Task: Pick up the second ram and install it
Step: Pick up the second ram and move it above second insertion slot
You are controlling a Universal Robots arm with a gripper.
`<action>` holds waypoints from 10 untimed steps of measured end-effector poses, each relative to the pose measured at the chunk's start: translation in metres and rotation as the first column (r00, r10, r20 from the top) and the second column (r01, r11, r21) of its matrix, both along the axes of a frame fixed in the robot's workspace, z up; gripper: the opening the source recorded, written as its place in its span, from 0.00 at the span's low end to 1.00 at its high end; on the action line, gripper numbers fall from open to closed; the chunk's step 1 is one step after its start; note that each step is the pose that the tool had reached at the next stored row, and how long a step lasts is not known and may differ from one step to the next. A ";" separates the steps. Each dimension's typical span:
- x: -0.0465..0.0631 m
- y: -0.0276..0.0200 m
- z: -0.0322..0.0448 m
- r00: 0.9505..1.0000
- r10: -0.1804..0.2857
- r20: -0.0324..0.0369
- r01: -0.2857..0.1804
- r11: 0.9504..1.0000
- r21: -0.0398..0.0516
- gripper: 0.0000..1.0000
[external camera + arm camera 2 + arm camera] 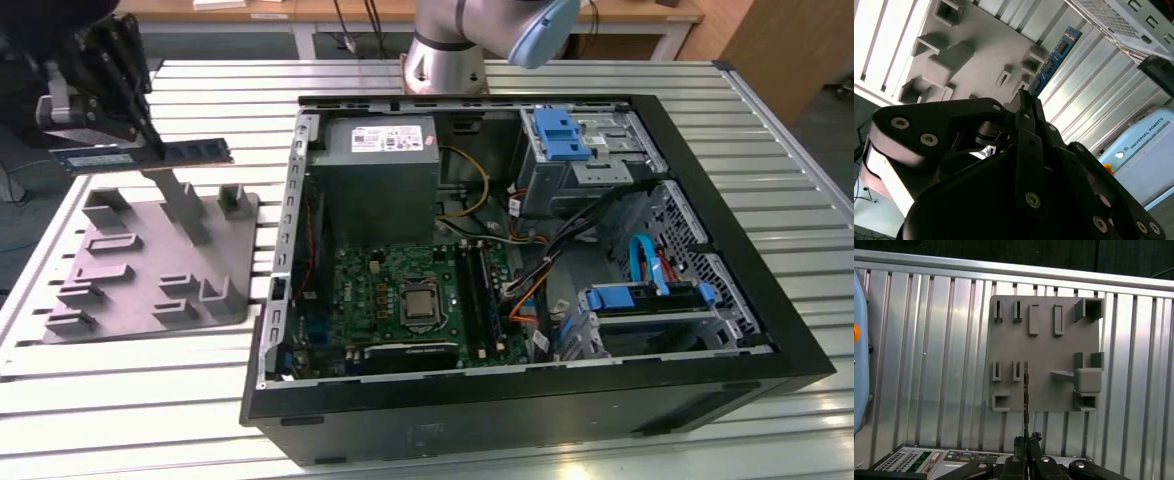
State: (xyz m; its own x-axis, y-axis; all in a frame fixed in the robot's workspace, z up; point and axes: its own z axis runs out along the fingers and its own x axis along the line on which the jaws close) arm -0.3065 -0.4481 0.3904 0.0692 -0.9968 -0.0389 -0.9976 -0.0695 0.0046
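Note:
The second ram [187, 153], a thin dark stick with a label, hangs level above the grey moulded block [154, 270] at the exterior view's left. My gripper [144, 145] is shut on it near the stick's middle. In the second wrist view the ram [1054, 57] sticks out past my gripper [1026, 102] over the block [979, 55]. The first wrist view shows the ram [1026, 395] edge-on, running out from my gripper [1026, 440] across the block [1046, 355]. The motherboard [414, 300] with its long slots [481, 290] lies in the open computer case.
The black computer case [534, 400] lies open on the slatted metal table [134, 400], with a power supply [380, 160], blue drive brackets [561, 135] and loose cables [587, 230] inside. The arm's base [445, 55] stands behind the case.

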 end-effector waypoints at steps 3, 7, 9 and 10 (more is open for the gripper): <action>0.013 0.0000 -0.0002 1.000 0.000 0.000 0.000 1.000 0.000 0.14; 0.028 0.0000 -0.0006 1.000 0.000 0.000 0.000 1.000 0.000 0.14; 0.036 0.0000 -0.0008 1.000 0.000 0.000 0.000 1.000 0.000 0.14; 0.040 0.0000 -0.0009 1.000 0.000 0.000 0.000 1.000 0.000 0.14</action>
